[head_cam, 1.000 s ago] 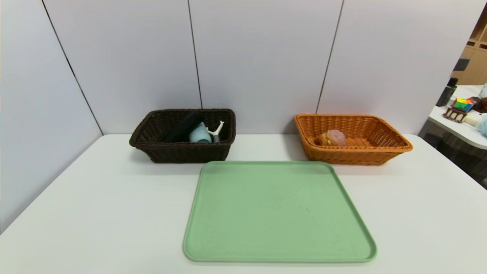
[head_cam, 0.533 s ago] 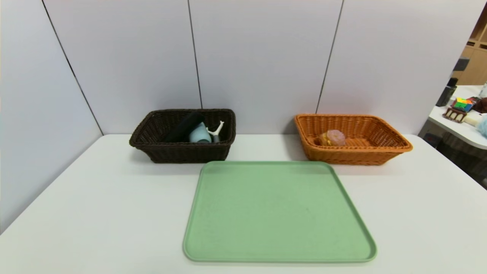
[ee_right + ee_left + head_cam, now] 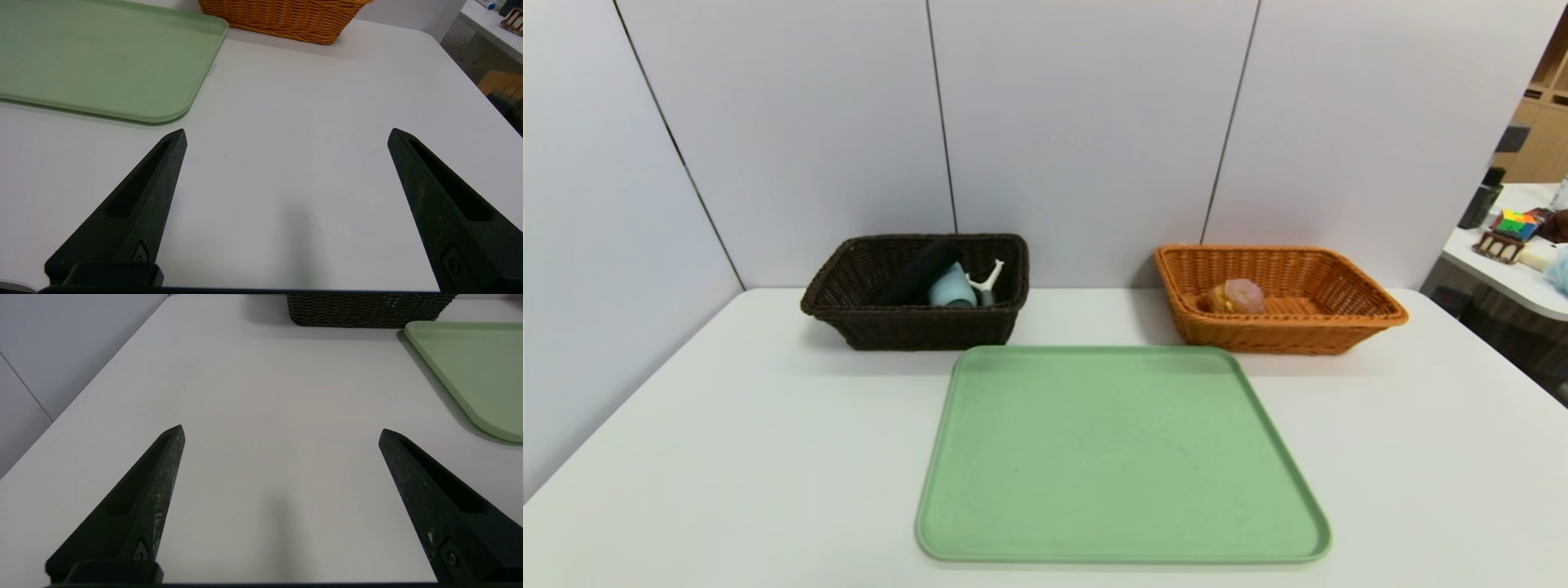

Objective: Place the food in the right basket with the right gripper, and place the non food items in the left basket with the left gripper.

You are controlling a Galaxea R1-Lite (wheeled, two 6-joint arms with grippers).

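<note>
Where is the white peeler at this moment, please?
In the head view, the peeler lies in the dark basket at the table's left rear, beside the blue-grey cup.

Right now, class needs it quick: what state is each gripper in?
Left gripper: open, holding nothing.
Right gripper: open, holding nothing.

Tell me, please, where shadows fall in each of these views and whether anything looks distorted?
Head view: soft shadows lie on the table before the dark basket and orange basket; the wall seams splay outward, a wide-angle effect. Left wrist view: a faint shadow streak sits between the open left gripper tips. Right wrist view: the same under the right gripper, plus a thin shadow edging the green tray.
</note>
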